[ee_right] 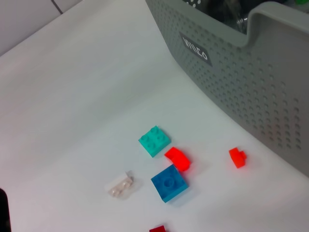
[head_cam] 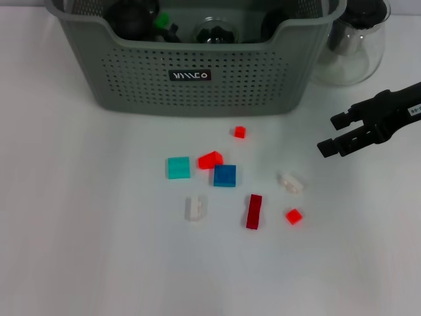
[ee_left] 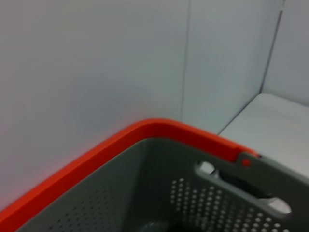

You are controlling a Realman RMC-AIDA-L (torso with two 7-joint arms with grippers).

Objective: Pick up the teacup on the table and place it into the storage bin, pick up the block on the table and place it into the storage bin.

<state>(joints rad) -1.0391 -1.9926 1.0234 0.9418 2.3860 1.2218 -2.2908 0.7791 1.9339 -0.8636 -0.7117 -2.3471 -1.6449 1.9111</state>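
The grey-green perforated storage bin point(head_cam: 197, 79) stands at the back of the white table, also seen close in the right wrist view point(ee_right: 241, 82). Several small blocks lie in front of it: teal point(head_cam: 178, 167), blue point(head_cam: 224, 176), orange-red point(head_cam: 210, 159), dark red point(head_cam: 254, 210), small red point(head_cam: 239, 131) and clear ones point(head_cam: 195, 208). My right gripper point(head_cam: 331, 135) hovers open to the right of the blocks, holding nothing. No teacup shows on the table; a clear rounded glass piece point(head_cam: 214, 29) sits in the bin among dark items, and I cannot tell what it is. The left gripper is out of view.
A clear glass teapot point(head_cam: 355, 39) stands to the right of the bin, behind the right arm. The left wrist view shows only an orange-rimmed grey perforated container point(ee_left: 145, 130) against a pale wall. Bare white tabletop spreads left of and in front of the blocks.
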